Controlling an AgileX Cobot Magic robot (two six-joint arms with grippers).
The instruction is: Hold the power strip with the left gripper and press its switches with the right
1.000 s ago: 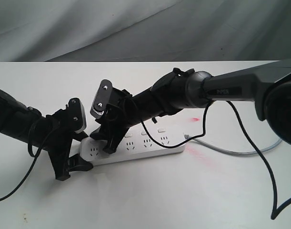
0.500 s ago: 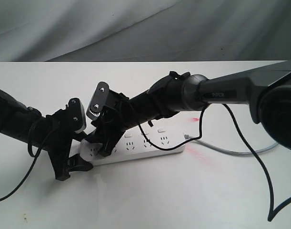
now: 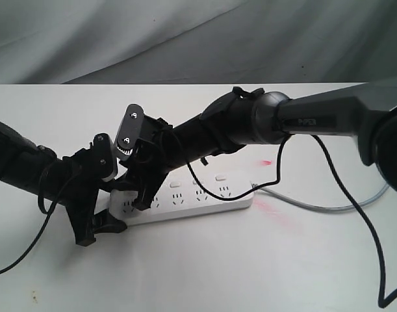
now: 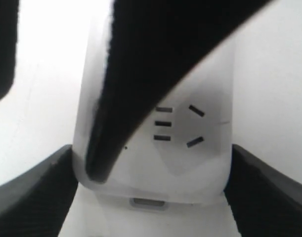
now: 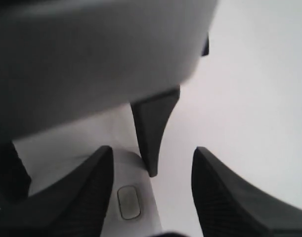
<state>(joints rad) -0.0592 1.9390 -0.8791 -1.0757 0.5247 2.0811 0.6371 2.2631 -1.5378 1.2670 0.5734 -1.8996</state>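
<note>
Exterior view has the power strip [image 3: 211,203] lying flat on the white bench [image 3: 250,273], its grey cord [image 3: 315,207] trailing off toward the right of that view. The left gripper [image 3: 99,231] sits at the strip's left end. In the left wrist view its jaws press against both long edges there, so I judge the hold made.

The right gripper [image 3: 143,200] is across the middle, angled down over that same end, close beside the left one. Its jaws stand part open with nothing held (the right wrist view shows only strip, bare bench and a black fingertip of the left gripper in the gap). One finger's tip lies on or just above the strip's top face beside the end socket [image 4: 178,126]; I cannot tell whether it touches.

Of the switches [image 3: 219,177], three show clear of the arm; the others are hidden behind it. Nothing tells me which rockers are flipped. I count the holding as done. The pressing is at best under way at the left end, and the rest of the row is unconfirmed.
</note>
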